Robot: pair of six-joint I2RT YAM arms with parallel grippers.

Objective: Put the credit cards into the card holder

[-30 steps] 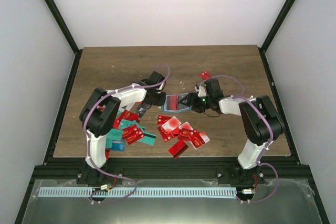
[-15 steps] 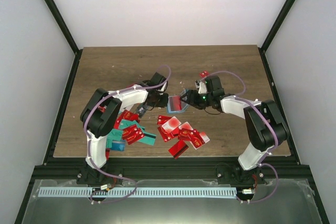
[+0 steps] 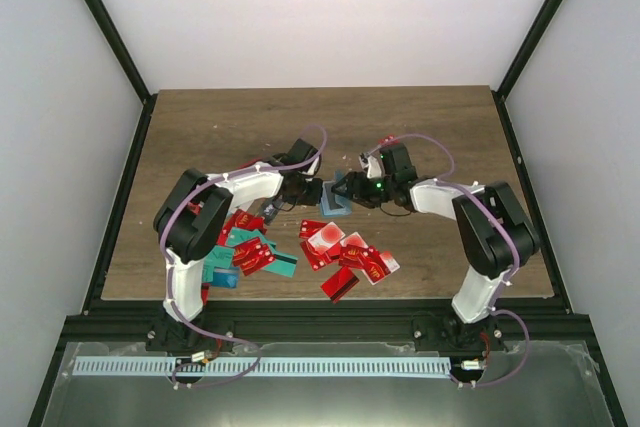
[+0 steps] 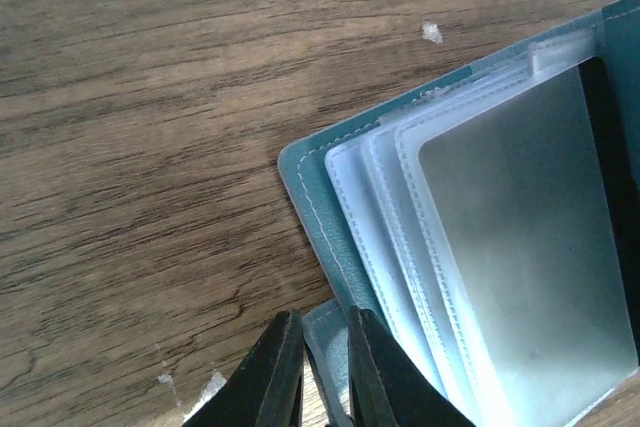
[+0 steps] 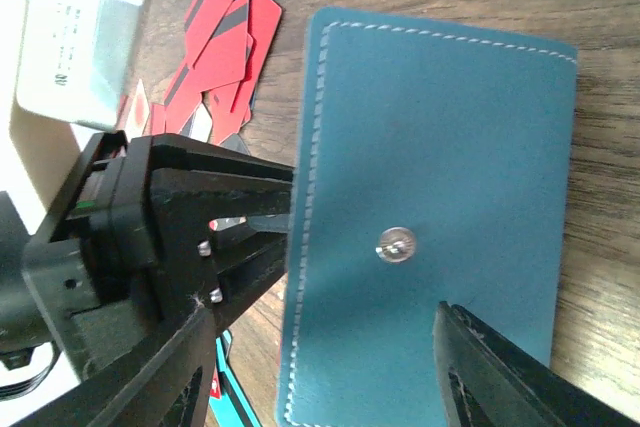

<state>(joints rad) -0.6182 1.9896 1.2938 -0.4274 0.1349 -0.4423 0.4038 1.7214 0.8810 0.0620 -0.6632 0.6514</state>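
The teal card holder (image 3: 335, 197) sits mid-table between both grippers. My left gripper (image 4: 325, 322) is shut on a teal flap at its corner; the holder (image 4: 480, 207) lies open there, showing clear sleeves. My right gripper (image 5: 325, 327) is open, its fingers (image 5: 500, 377) hovering over the holder's outer cover (image 5: 430, 147) with the snap stud. In the top view the left gripper (image 3: 312, 190) and right gripper (image 3: 352, 192) face each other across the holder. Credit cards (image 3: 345, 252), mostly red, lie in front of it, with more (image 3: 250, 247) beside the left arm.
Red cards (image 5: 225, 47) show beyond the left arm's black gripper (image 5: 180, 237) in the right wrist view. One red card (image 3: 389, 139) peeks out behind the right arm. Bare wood (image 3: 250, 122) stretches across the table's far half. Black frame rails border the table.
The right gripper has moved left, close up to the left gripper. The holder is being folded over, so the red inside it no longer shows from above. The left grip is unchanged.
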